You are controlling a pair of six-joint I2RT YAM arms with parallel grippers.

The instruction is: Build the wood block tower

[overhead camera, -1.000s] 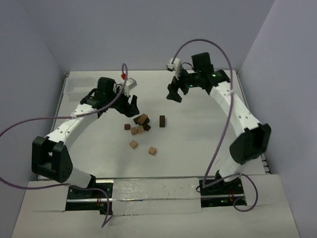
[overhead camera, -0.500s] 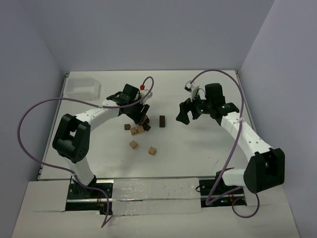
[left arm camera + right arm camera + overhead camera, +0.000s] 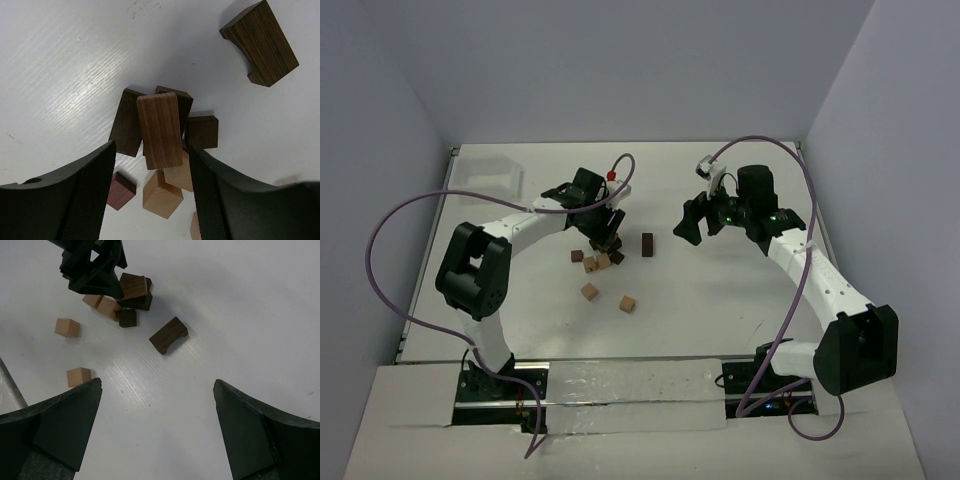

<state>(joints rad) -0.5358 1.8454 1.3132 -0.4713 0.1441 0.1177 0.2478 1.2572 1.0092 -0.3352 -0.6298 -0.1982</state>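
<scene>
The wood blocks lie as a loose heap (image 3: 608, 244), and no tower is in view. A brown plank (image 3: 160, 131) rests tilted on dark blocks, with a tan cube (image 3: 162, 195) and a reddish cube (image 3: 121, 190) beside it. My left gripper (image 3: 152, 146) (image 3: 609, 232) is open and straddles the heap, with a gap between the plank and the left finger. A dark arch block (image 3: 647, 244) (image 3: 169, 335) lies alone to the right. My right gripper (image 3: 157, 385) (image 3: 684, 228) hangs wide open over bare table, right of the arch block.
Two tan cubes (image 3: 589, 291) (image 3: 627, 303) lie apart in front of the heap, seen also in the right wrist view as tan cubes (image 3: 67, 326) (image 3: 79, 376). A clear plastic container (image 3: 488, 178) stands at the back left. Walls enclose the table.
My left arm came down onto the heap and its jaws narrowed. My right arm came forward and lower toward the arch block, still wide open.
</scene>
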